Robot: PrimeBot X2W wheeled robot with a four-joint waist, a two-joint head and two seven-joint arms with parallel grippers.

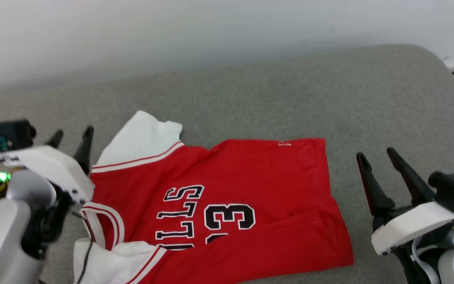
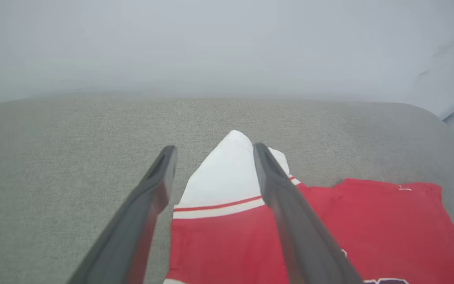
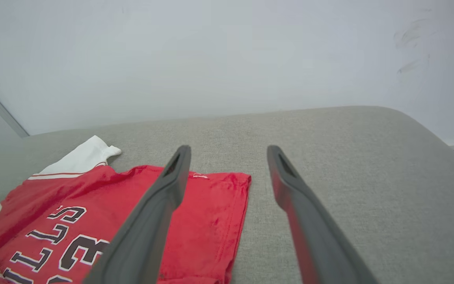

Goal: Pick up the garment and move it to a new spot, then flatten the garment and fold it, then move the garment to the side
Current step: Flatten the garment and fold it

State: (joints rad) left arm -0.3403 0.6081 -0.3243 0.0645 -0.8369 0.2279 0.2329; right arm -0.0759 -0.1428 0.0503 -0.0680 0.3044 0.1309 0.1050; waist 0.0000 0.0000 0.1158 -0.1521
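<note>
- Black lettering (image 1: 179, 213) with white outlines runs across the chest of the garment (image 1: 258, 177); from the head view it reads sideways, and the letters L, L, S are clear; whatever comes before them is covered by a fold of red cloth
- Beside the letters stands a large number 3 (image 1: 231, 217) in the same black with white edging; part of another figure shows next to it under the fold, and I cannot tell what it is
- A small white mark (image 1: 284, 144) sits near the hem (image 1: 323, 177); too small to read
- The garment is a red jersey-style shirt with white short sleeves; red-and-white striped trim edges the neck opening (image 1: 103, 221) and the far sleeve (image 1: 142, 136)
- It lies spread on a grey upholstered surface (image 1: 329, 86), front up, neck towards the robot's left and hem towards its right; the near long edge is folded over onto the front; a pale wall (image 1: 211, 27) stands behind
- The left gripper (image 1: 73, 132) has its fingers apart and grips nothing; it is at the shoulder end of the garment, and in its wrist view the white sleeve shows between the spread fingers (image 2: 160, 185)
- The right gripper (image 1: 376, 153) also has its fingers spread and is empty; it is over bare surface just beyond the hem, clear of the cloth
</note>
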